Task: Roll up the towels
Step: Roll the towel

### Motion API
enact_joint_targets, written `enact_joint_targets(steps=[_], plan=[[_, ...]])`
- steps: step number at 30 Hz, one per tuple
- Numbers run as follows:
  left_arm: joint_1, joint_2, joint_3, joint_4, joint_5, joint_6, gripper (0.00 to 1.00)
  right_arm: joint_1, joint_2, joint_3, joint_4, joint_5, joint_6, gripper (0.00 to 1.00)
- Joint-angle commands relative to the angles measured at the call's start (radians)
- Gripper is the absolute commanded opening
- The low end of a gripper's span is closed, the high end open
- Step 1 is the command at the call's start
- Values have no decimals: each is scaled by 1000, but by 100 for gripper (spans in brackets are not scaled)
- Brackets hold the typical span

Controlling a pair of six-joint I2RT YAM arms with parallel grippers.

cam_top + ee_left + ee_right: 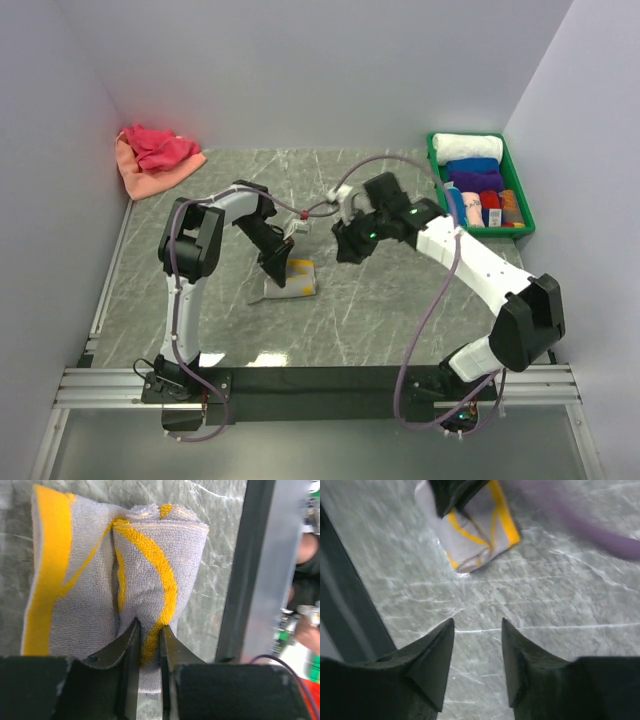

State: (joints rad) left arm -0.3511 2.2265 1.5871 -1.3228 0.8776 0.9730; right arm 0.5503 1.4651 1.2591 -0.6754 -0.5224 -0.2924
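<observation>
A grey towel with yellow stripes (292,279) lies folded and partly rolled on the marble table. My left gripper (276,272) is shut on a fold of this towel (150,580); the fingers (131,645) pinch the cloth at its near edge. My right gripper (350,245) is open and empty, hovering above the table to the right of the towel. In the right wrist view the towel (475,535) lies ahead of the fingertips, with the left gripper on it. A pile of pink and orange towels (155,155) lies at the back left.
A green basket (438,160) at the back right holds several rolled towels, white, blue, purple and others. White walls stand on three sides. A purple cable (420,330) hangs along the right arm. A metal rail (300,385) runs along the near edge.
</observation>
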Motion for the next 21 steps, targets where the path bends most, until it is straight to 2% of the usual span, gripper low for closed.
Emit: enact_joint_targets(steps=[1, 3, 6, 7, 9, 17, 19, 20, 21], plan=[[4, 116, 72, 39, -150, 44, 5, 164, -34, -21, 74, 203, -63, 51], [4, 136, 100, 28, -146, 36, 6, 262, 12, -24, 102, 330, -80, 53], [4, 163, 117, 24, -141, 24, 9, 354, 67, -21, 171, 438, -131, 56], [6, 174, 126, 22, -140, 21, 11, 370, 110, -14, 207, 450, -164, 66], [6, 186, 135, 10, -134, 26, 13, 411, 185, 11, 224, 490, -207, 67], [14, 199, 137, 13, -135, 15, 14, 435, 388, 91, 241, 427, -289, 65], [20, 197, 140, 17, -132, 10, 16, 433, 429, 97, 218, 398, -295, 56], [23, 194, 137, 19, -126, 7, 18, 430, 443, 100, 206, 362, -295, 47], [30, 185, 133, 16, -120, 13, 19, 424, 464, 106, 177, 343, -291, 29]])
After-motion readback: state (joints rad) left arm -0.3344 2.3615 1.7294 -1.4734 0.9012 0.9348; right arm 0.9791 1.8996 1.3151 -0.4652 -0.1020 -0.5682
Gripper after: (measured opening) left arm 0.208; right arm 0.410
